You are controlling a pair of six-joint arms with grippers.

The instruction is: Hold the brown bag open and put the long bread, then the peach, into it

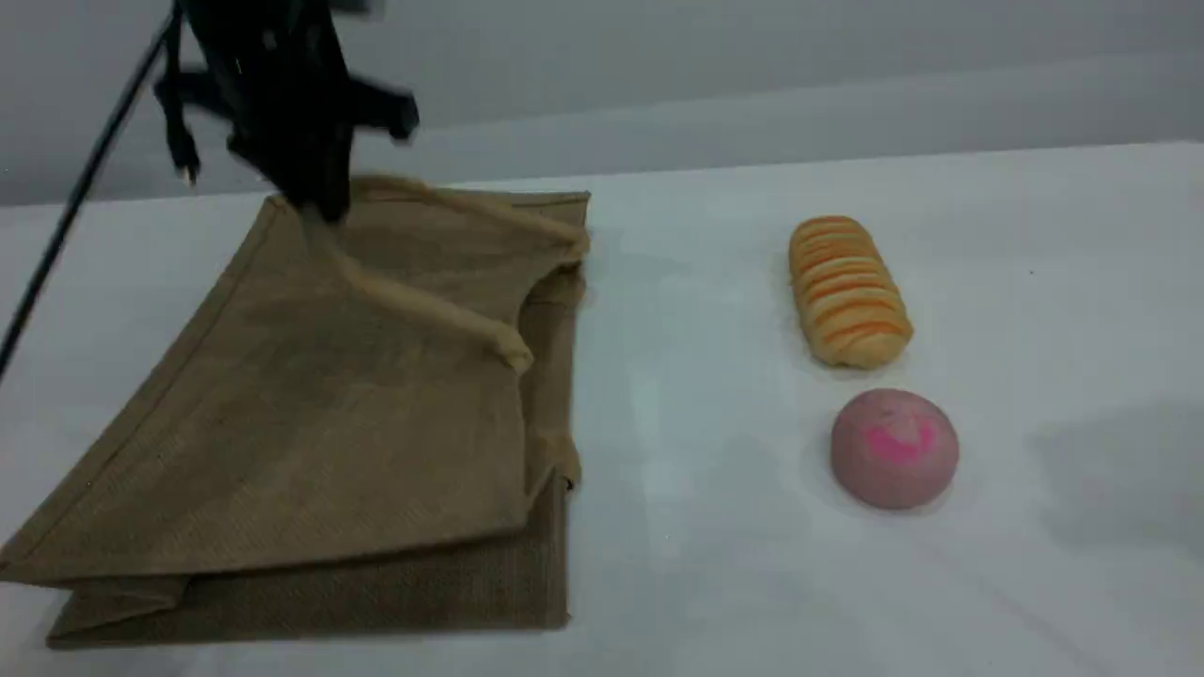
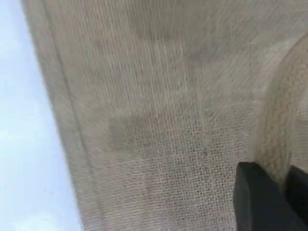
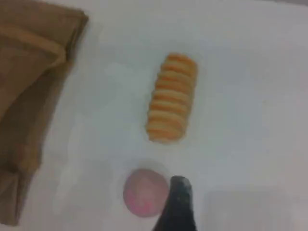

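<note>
brown bag lies flat at the left of the white table, mouth toward the right, upper panel raised at the far side. my left gripper is clenched on its beige handle. long bread lies well right of the bag; peach sits nearer the camera, close by, not touching. my right gripper hangs released, grasping nothing, above the table beside the peach.
</note>
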